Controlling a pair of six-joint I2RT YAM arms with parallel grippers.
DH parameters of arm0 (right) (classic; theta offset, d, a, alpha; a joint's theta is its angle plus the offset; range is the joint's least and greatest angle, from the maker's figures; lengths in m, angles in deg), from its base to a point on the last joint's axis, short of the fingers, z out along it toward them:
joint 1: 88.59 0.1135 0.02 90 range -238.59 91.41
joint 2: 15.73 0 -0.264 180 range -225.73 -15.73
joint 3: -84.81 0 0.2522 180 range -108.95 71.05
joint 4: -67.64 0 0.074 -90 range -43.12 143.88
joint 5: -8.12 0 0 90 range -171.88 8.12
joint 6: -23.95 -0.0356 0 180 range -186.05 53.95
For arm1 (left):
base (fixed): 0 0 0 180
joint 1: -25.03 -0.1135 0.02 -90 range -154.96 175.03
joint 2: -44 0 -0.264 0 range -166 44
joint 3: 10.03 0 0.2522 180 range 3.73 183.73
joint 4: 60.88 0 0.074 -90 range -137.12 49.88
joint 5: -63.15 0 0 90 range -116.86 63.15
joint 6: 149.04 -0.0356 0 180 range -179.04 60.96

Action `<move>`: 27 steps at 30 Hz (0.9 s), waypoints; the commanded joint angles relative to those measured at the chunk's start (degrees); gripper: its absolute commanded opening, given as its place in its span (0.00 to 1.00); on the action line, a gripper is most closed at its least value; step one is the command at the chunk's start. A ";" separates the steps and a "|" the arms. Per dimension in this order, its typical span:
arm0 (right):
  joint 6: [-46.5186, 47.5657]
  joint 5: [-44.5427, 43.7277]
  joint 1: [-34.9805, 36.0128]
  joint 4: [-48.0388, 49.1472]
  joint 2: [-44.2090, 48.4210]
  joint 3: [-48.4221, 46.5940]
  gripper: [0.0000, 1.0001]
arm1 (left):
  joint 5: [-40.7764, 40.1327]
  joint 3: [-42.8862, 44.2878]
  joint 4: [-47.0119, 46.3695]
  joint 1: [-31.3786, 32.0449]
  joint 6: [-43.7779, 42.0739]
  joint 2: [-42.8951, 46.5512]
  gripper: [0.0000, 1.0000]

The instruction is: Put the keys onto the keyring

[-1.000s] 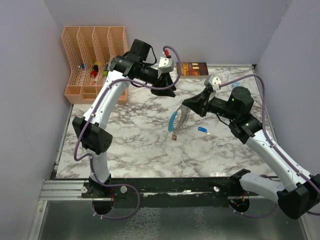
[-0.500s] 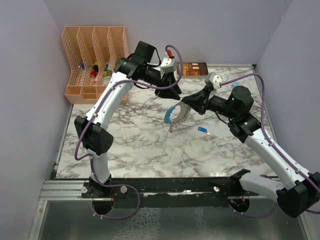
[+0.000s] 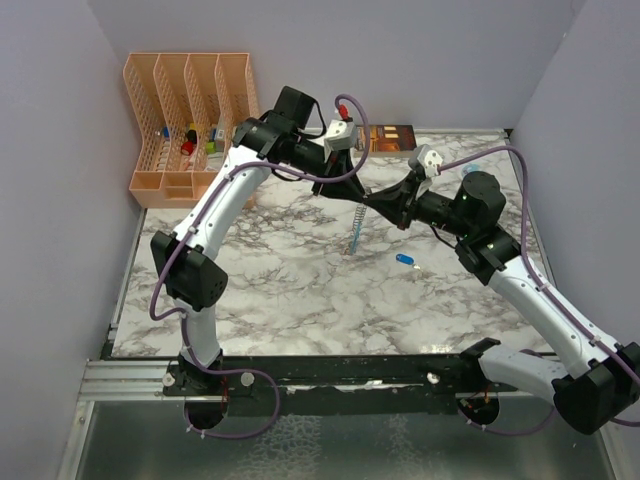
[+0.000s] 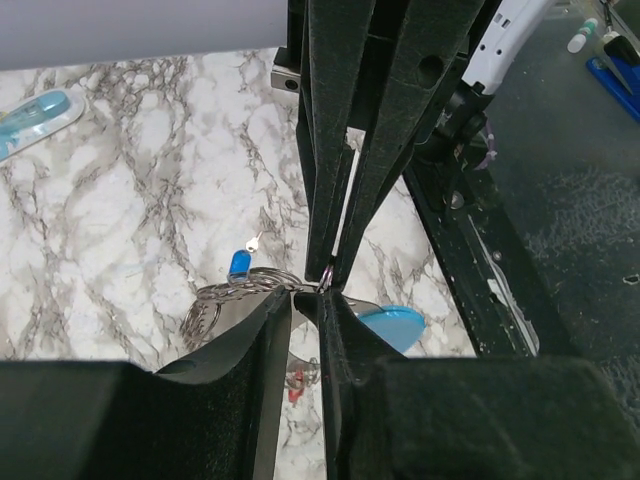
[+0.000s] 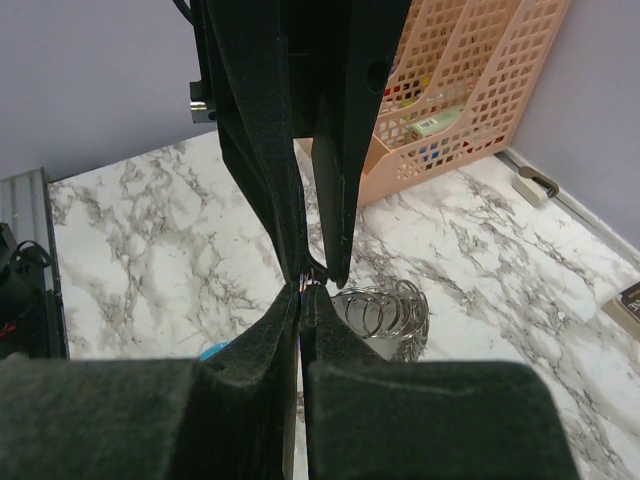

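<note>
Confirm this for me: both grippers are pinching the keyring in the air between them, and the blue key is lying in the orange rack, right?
Not quite. The blue key lies on the marble table, not in the orange rack, as the top external view shows. And only the right gripper pinches the keyring in the air; the left gripper is still closing on it.

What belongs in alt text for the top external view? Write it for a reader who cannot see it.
Two robot arms, left arm and right arm, meet jaws tip to tip above a marble table, with the keyring dangling below them. A blue-tagged key lies on the table nearby; an orange file rack stands at the back left.
</note>
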 commanded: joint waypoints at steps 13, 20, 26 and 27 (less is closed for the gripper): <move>-0.40 -1.87 -0.06 2.84 0.54 -0.77 0.01 | 5.14 -1.77 2.20 1.86 -2.54 1.17 0.09; -0.74 -1.68 -0.06 2.37 0.54 -0.34 0.01 | 5.07 1.21 2.90 1.85 -2.55 0.77 0.00; -0.57 -1.17 -0.05 -0.15 -0.48 -1.33 0.01 | 4.22 3.46 4.57 1.83 -3.31 0.51 0.00; -0.50 -0.97 -0.05 -0.47 -0.58 -1.45 0.01 | 3.87 3.75 4.89 1.82 -3.65 0.51 0.00</move>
